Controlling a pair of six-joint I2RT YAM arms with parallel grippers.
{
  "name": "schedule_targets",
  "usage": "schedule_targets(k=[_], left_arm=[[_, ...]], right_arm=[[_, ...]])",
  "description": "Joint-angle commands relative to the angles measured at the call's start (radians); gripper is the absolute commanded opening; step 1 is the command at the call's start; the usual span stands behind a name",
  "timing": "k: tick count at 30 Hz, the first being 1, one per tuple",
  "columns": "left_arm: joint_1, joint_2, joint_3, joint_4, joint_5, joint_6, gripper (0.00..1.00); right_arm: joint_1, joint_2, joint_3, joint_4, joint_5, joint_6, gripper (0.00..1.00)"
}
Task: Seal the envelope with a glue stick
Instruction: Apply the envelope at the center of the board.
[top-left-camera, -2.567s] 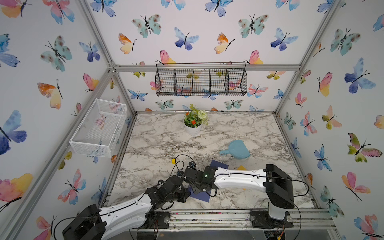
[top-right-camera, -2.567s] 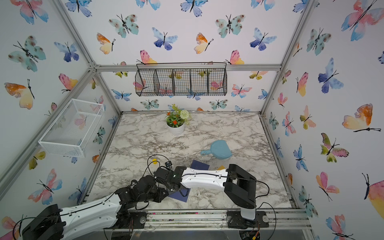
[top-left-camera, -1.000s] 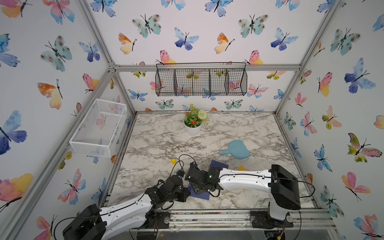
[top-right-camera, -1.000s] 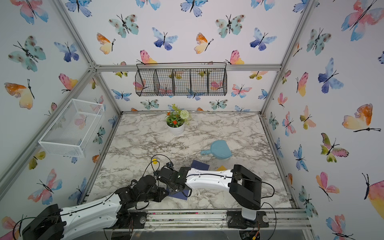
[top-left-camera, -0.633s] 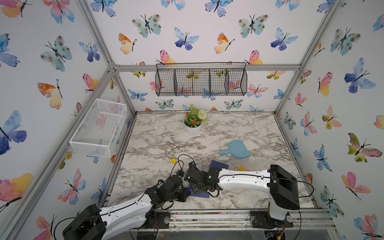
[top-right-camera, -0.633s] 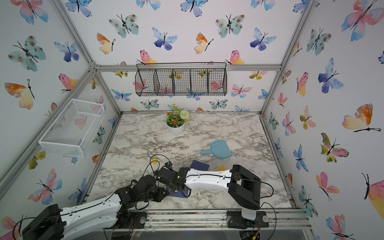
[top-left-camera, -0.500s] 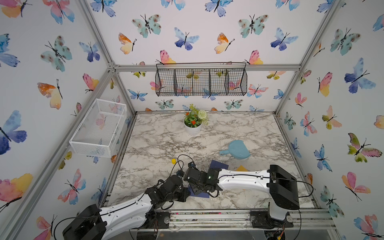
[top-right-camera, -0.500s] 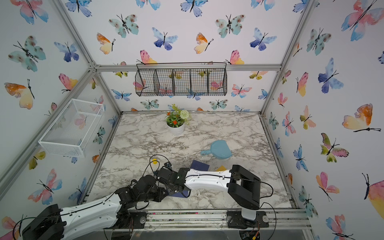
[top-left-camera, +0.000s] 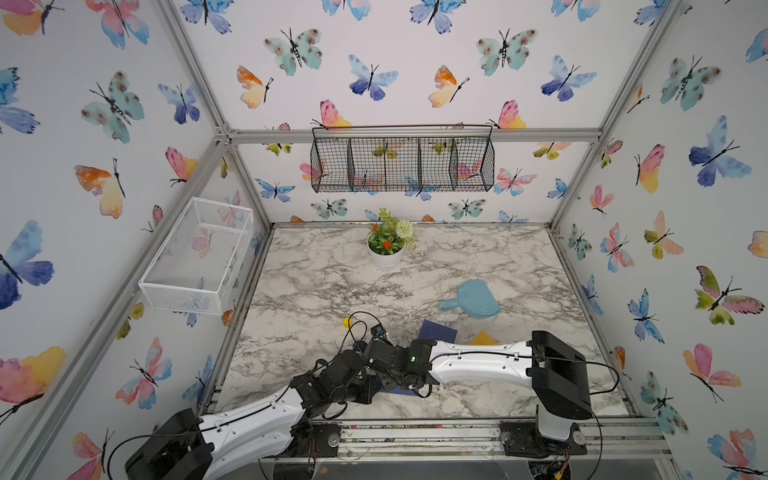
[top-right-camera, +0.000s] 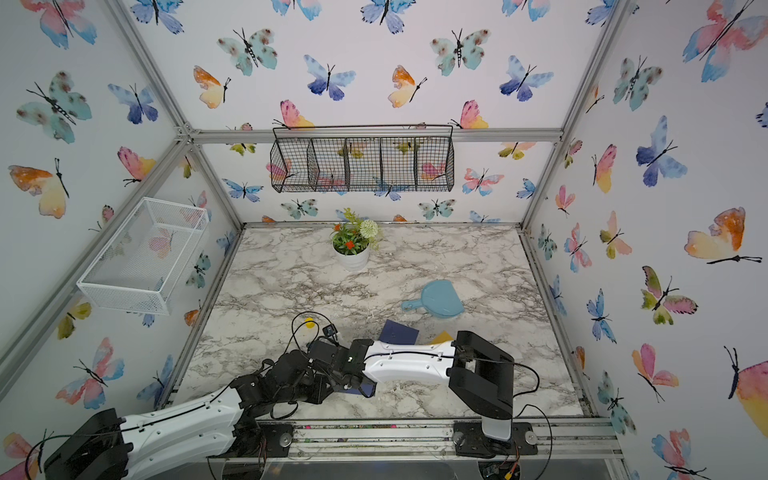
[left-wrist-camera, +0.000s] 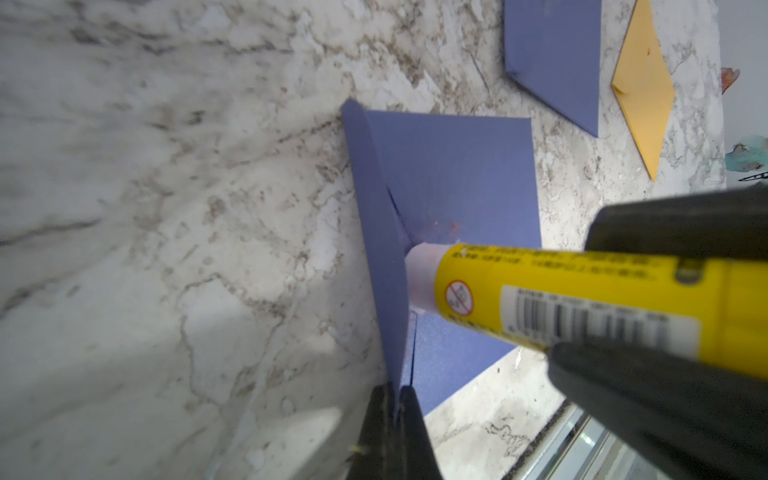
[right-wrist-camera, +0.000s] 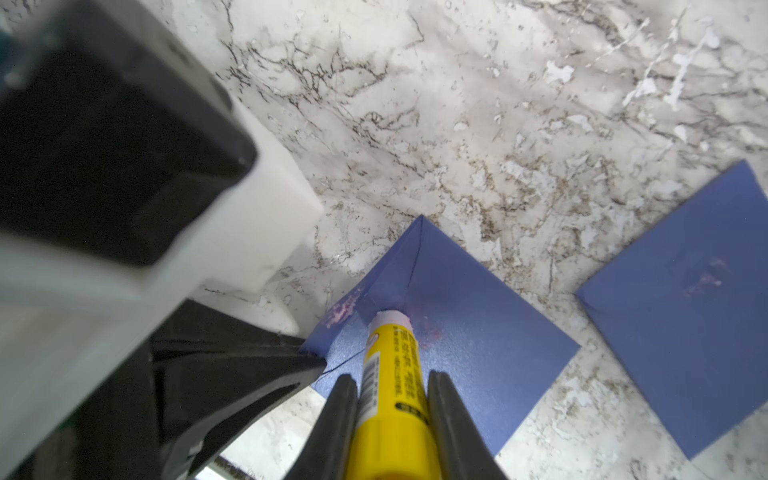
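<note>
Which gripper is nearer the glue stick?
Right. The right gripper is shut on the glue stick; the left gripper pinches the raised flap of the blue envelope, beside the stick's tip.

Table (top-left-camera: 316, 270), 12 o'clock = back wall. Plant pot (top-left-camera: 385, 259) at 12; dustpan (top-left-camera: 473, 300) at 2. Envelope 1 (left-wrist-camera: 457, 174) at 6, glue stick (left-wrist-camera: 582, 299) tip touching it. Envelope 2 (top-left-camera: 436, 332) at its 1 o'clock; envelope 3 (top-left-camera: 482, 338) just beside that, at 3 o'clock.

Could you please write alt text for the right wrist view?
The right gripper clamps a yellow glue stick, its white tip against a blue envelope beneath the raised flap, which the left gripper pinches. A second blue envelope lies nearby on the marble table.
</note>
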Motion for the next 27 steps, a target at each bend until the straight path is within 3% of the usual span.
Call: schedule_targets(k=[1,14,21,27], left_arm=[[0.004,-0.003,-0.020,-0.024,0.012,0.017,0.00],[0.007,0.004,-0.017,-0.022,0.015,0.018,0.00],[0.008,0.005,-0.017,-0.022,0.015,0.019,0.00],[0.009,0.006,-0.017,-0.024,0.016,0.020,0.00]], right_arm=[[-0.003,0.045,-0.011,-0.066,0.079,0.016,0.03],[-0.003,0.031,-0.025,-0.084,0.116,0.032,0.03],[-0.003,-0.003,-0.094,0.093,-0.082,-0.029,0.03],[-0.003,0.003,-0.086,0.066,-0.063,-0.018,0.03]])
